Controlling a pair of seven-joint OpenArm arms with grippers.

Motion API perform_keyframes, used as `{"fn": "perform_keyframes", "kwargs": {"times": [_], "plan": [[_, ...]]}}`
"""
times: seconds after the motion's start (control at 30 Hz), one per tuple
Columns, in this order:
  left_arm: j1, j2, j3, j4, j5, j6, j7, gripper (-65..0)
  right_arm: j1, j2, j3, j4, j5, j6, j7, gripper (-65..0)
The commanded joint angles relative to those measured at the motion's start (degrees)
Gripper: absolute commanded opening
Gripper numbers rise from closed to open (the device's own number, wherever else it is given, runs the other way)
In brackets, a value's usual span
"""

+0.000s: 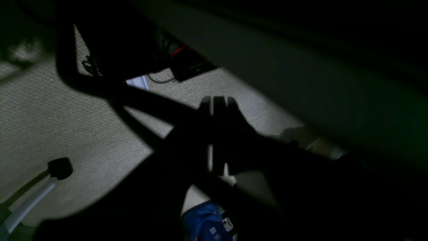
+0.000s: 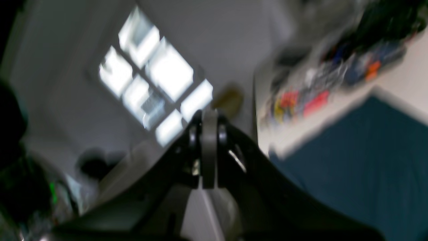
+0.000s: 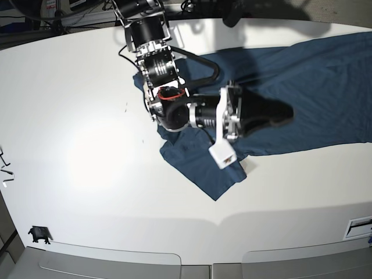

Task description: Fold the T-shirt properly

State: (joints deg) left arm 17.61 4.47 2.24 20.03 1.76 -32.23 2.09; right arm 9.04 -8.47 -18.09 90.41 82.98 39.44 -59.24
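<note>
The T-shirt (image 3: 314,87) lies partly folded on the white table (image 3: 87,116), while the right gripper (image 2: 209,117) hangs above it with jaws closed and empty — probably between two grasps.

so the surface here is a big white table (image 3: 87,157), smooth and kinda glossy, with a bright glare spot on the bare part. lying right on it is the t-shirt (image 3: 325,93), dark navy, partly folded, reaching from about the middle out past the frame edge, one sleeve (image 3: 209,171) poking toward the near edge with a few wrinkles. there's also a small black clip thing (image 3: 38,233) sitting near the corner.
</note>
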Motion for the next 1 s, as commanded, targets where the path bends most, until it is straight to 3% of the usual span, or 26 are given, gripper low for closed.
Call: {"fn": "perform_keyframes", "kwargs": {"times": [0.0,0.13,0.2,0.6,0.7,0.77,0.83,0.9,0.97], "plan": [[0.63,0.74,0.11,0.2,-0.28,-1.73,-0.44,-65.0,1.27,-0.53,0.09,0.85,2.02,0.56,6.25,-65.0],[0.63,0.74,0.11,0.2,-0.28,-1.73,-0.44,-65.0,1.29,-0.53,0.07,0.85,2.02,0.56,28.63,-65.0],[0.63,0.74,0.11,0.2,-0.28,-1.73,-0.44,-65.0,1.29,-0.53,0.09,0.85,2.02,0.56,37.31,-65.0],[0.63,0.76,0.11,0.2,-0.28,-1.73,-0.44,-65.0,1.29,-0.53,2.6,0.85,2.02,0.56,66.12,-65.0],[0.63,0.76,0.11,0.2,-0.28,-1.73,-0.44,-65.0,1.27,-0.53,6.05,0.85,2.02,0.56,63.69,-65.0],[0.63,0.74,0.11,0.2,-0.28,-1.73,-0.44,-65.0,1.29,-0.53,9.81,0.85,-4.07,0.56,54.84,-65.0],[0.63,0.76,0.11,0.2,-0.26,-1.73,-0.44,-65.0,1.31,-0.53,13.14,0.85,-10.56,0.56,42.47,-65.0],[0.63,0.74,0.11,0.2,-0.26,-1.73,-0.44,-65.0,1.25,-0.53,14.93,0.85,-10.78,0.56,33.92,-65.0],[0.61,0.76,0.11,0.2,-0.26,-1.73,-0.44,-65.0,1.25,-0.53,15.13,0.85,-8.79,-5.14,32.13,-65.0]]}}
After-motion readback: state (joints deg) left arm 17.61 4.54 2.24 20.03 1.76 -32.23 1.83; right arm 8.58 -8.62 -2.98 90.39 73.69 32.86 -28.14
